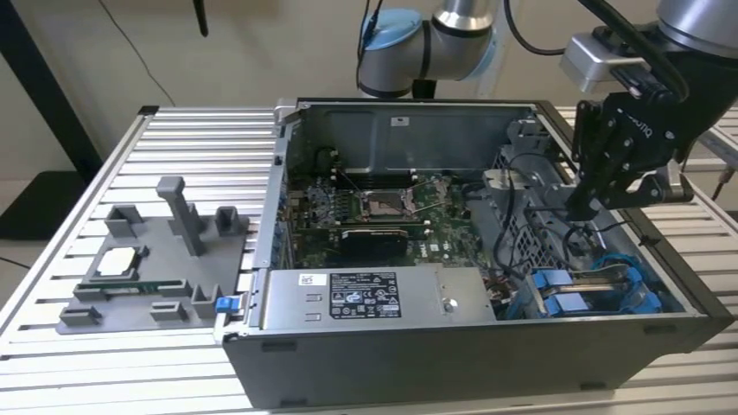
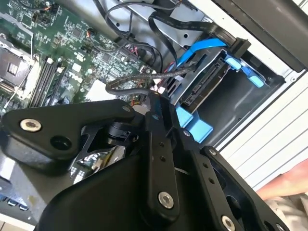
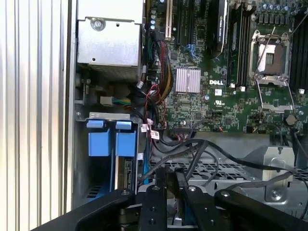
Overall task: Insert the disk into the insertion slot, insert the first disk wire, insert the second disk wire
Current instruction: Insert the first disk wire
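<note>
Disk (image 2: 204,82) sits in the insertion slot (image 1: 524,251), at the near corner of the computer case (image 1: 461,363) on the exterior view's right, just beside another blue-framed drive (image 3: 95,143). Its connector edge looks bare, with nothing plugged in that I can make out. The tool (image 2: 156,98) hangs close over that edge with its fingers drawn together. As far as I can judge, they are pinching the end of a thin braided disk wire (image 2: 139,81).

The main risk is a crooked meeting. If the plug reaches the port tilted or off to one side, pressing on could bend the contacts or wedge the plug halfway. The pinch is on a small, slippery end, so the wire may twist or slide out under load. Loose black cables (image 2: 159,29) lie close around the tool, and its linkages could hook one and drag it. A hard push might also shift the disk within its blue frame.
</note>
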Available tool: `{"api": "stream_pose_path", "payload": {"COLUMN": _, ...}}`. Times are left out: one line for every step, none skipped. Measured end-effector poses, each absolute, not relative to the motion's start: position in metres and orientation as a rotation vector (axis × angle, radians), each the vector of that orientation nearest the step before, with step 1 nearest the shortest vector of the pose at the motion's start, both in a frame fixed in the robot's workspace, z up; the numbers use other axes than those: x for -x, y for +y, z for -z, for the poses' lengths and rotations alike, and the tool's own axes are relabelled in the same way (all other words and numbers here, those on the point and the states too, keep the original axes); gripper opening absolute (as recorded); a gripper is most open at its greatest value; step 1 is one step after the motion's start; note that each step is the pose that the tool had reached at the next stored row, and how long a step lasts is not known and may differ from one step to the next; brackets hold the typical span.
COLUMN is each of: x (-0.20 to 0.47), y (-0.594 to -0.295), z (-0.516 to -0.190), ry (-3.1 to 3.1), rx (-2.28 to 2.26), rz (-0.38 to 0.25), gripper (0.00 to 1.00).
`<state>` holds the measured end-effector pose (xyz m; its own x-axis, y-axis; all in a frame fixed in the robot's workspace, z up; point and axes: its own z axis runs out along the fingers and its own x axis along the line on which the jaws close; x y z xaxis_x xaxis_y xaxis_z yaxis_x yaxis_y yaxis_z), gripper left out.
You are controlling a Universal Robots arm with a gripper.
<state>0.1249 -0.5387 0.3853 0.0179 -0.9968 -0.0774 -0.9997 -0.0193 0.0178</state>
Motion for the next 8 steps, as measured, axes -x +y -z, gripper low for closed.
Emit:
{"api": "stream_pose_path", "payload": {"x": -0.1250, "y": -0.5392, "z": -0.3851, "ry": 2.170, "rx": 2.211, "rz": -0.105, "gripper": 0.00}}
{"api": "stream_pose_path", "payload": {"x": -0.1250, "y": -0.5397, "z": -0.3850, "ry": 2.170, "rx": 2.211, "rz": -0.105, "gripper": 0.00}}
{"api": "stream_pose_path", "payload": {"x": -0.1250, "y": -0.5402, "z": -0.3849, "ry": 2.170, "rx": 2.211, "rz": -0.105, "gripper": 0.00}}
{"api": "stream_pose_path", "payload": {"x": -0.1250, "y": -0.5407, "z": -0.3848, "ry": 2.170, "rx": 2.211, "rz": -0.105, "gripper": 0.00}}
{"api": "stream_pose_path", "payload": {"x": -0.1251, "y": -0.5413, "z": -0.3847, "ry": 2.170, "rx": 2.211, "rz": -0.105, "gripper": 0.00}}
{"api": "stream_pose_path", "payload": {"x": -0.1251, "y": -0.5418, "z": -0.3845, "ry": 2.170, "rx": 2.211, "rz": -0.105, "gripper": 0.00}}
{"api": "stream_pose_path", "payload": {"x": -0.1252, "y": -0.5423, "z": -0.3842, "ry": 2.170, "rx": 2.211, "rz": -0.105, "gripper": 0.00}}
{"api": "stream_pose_path", "payload": {"x": -0.1252, "y": -0.5427, "z": -0.3840, "ry": 2.170, "rx": 2.211, "rz": -0.105, "gripper": 0.00}}
